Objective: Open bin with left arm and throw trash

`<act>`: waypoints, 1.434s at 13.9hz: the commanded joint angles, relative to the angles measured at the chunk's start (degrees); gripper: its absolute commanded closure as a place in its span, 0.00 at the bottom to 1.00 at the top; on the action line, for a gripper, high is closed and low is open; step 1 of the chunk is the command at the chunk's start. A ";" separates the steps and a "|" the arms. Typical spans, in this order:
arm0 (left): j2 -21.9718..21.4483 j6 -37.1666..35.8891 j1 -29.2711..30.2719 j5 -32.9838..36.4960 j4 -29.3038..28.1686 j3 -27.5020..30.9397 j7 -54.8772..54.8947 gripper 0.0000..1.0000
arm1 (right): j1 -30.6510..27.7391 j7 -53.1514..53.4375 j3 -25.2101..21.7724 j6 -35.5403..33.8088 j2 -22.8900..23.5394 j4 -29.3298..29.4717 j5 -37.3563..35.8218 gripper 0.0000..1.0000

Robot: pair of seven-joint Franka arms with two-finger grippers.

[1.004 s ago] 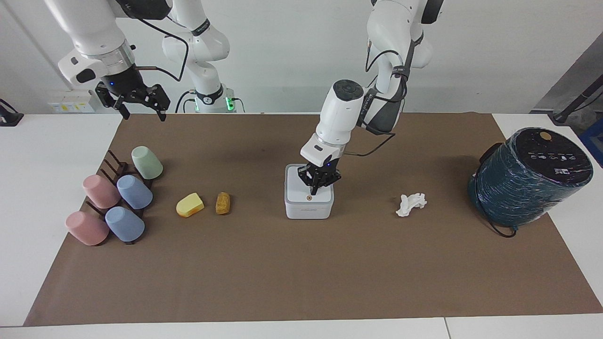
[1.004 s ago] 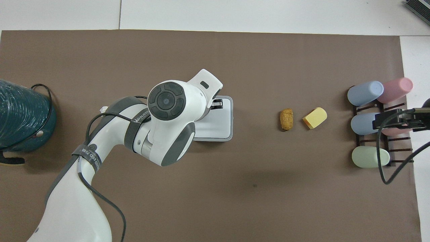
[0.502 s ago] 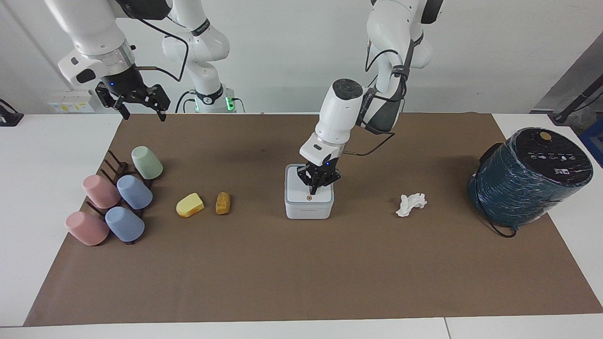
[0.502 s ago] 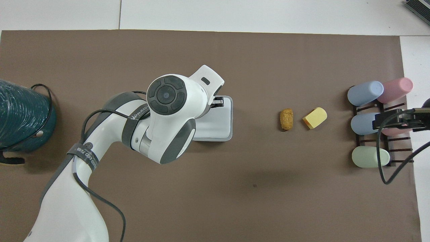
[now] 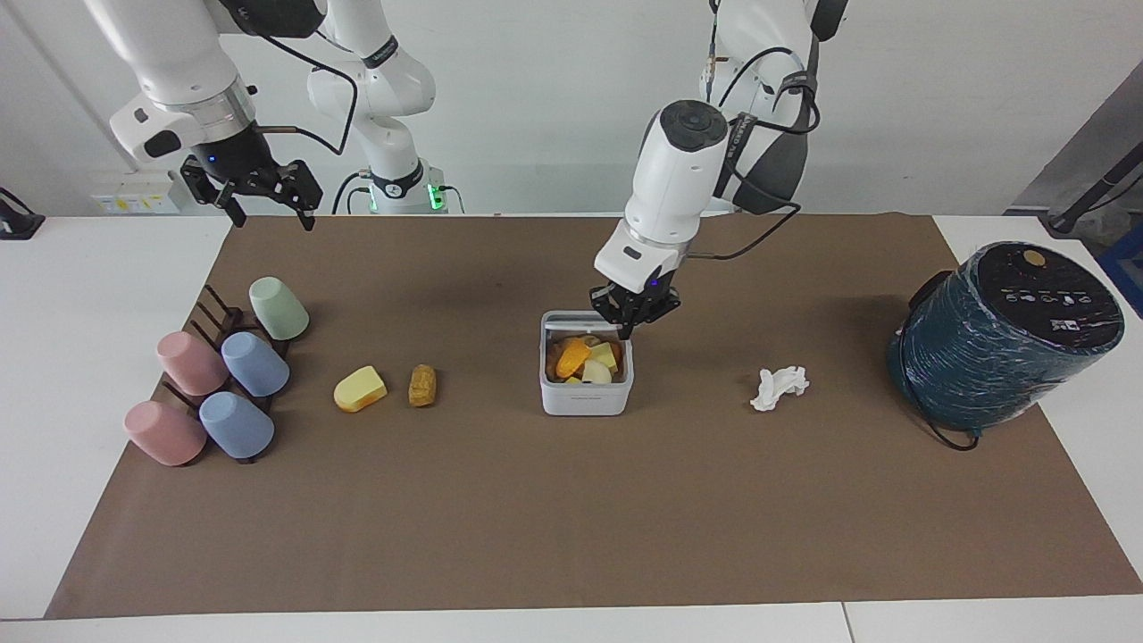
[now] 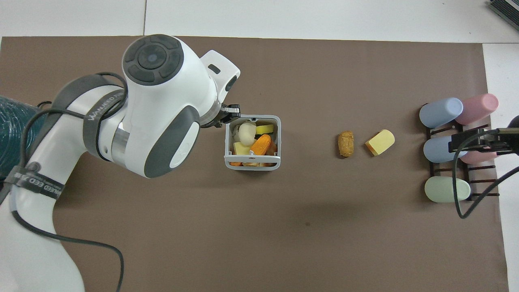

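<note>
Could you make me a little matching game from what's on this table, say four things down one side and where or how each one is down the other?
1. bin
2. tissue
3. yellow wedge
4. left gripper

a. lies between the bin and the teal cylinder
b. shut, over the bin's rim
c. open, with food scraps inside
d. lies between the brown chunk and the cups

Pairs: 1-c, 2-a, 3-d, 4-b
</note>
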 commanded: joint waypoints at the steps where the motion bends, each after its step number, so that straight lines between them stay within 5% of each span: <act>1: 0.13 -5.78 2.60 1.08 2.58 -0.03 3.07 1.00 | 1.35 -0.68 1.07 11.13 -0.70 -8.34 -0.04 0.00; 4: 0.04 -7.64 6.11 1.35 2.59 0.06 6.32 1.00 | 3.12 0.89 1.07 18.63 3.66 -10.84 -0.04 0.00; 5: -0.05 -7.73 7.26 1.87 2.59 -0.03 7.29 0.91 | 3.21 1.86 1.07 21.70 6.12 -11.01 -0.04 0.00; 6: -0.83 -6.60 8.49 3.09 2.50 -0.29 8.25 0.59 | 3.21 2.30 1.07 24.51 8.67 -11.36 -0.04 0.00; 10: -2.24 0.94 16.04 3.63 -2.40 -0.38 20.28 0.08 | 3.21 5.29 1.07 37.60 16.51 -15.22 -0.04 0.00; 15: -7.16 17.39 19.05 3.63 -19.10 -0.29 26.10 0.00 | 2.15 5.38 1.07 47.73 20.56 -21.29 -0.04 0.00; 16: -7.08 18.80 19.31 3.63 -20.34 -0.29 27.06 0.00 | 1.63 5.12 0.98 47.83 20.56 -22.08 -0.04 0.06; 17: -6.90 20.12 19.83 3.72 -21.48 -0.29 28.29 0.00 | 1.10 4.86 0.98 47.83 20.56 -22.79 -0.04 0.28; 19: -6.29 23.89 19.93 3.72 -24.73 -0.29 30.93 0.00 | 1.18 5.29 0.98 47.48 20.56 -23.06 -0.47 1.00; 20: -6.20 25.74 20.01 3.72 -26.83 -0.29 31.46 0.00 | 1.19 5.38 0.98 47.30 20.56 -23.06 -0.48 1.00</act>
